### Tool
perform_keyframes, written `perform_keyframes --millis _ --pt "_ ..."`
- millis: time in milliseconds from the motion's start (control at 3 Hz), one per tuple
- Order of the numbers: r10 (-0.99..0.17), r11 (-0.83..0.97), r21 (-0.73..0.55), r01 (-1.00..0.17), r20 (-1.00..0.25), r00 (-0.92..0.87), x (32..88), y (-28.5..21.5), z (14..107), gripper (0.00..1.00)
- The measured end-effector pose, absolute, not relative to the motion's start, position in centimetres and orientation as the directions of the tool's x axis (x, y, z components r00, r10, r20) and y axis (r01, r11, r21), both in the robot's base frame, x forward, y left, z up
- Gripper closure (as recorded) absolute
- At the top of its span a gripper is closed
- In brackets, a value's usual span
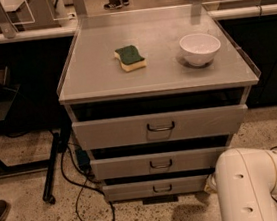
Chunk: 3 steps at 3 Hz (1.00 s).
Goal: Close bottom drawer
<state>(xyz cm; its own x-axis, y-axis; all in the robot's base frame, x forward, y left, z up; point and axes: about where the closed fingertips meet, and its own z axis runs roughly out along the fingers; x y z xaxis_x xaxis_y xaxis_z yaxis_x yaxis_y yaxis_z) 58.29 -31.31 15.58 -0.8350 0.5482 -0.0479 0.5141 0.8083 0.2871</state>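
The bottom drawer [138, 189] is the lowest and narrowest grey front of the cabinet, with a small curved pull handle [162, 188]. Only a thin dark gap shows above its front; its tray is hidden. My white arm [248, 184] fills the lower right corner. My gripper [209, 186] is low down at the right end of the bottom drawer's front, almost wholly hidden behind the arm's thick link.
The middle drawer [160, 162] and the tall top drawer [160, 126] sit above, each with a dark gap over it. A green sponge [130, 57] and a white bowl [200, 48] lie on the cabinet top [99, 77]. Cables [83, 190] and a black stand leg [52, 168] are on the floor at left.
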Motion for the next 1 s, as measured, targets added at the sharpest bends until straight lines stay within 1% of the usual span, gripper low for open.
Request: perform_keyframes --millis 333,667,1000 --pt "0.551 0.809 0.241 0.536 0.009 -0.835 56.3 -33.2 16.1 1.0" --pt "0.59 0.784 0.199 0.588 0.055 -0.805 53.9 -36.6 18.0 0.97" --pt "0.59 0.784 0.199 0.588 0.055 -0.805 53.9 -36.6 18.0 0.73"
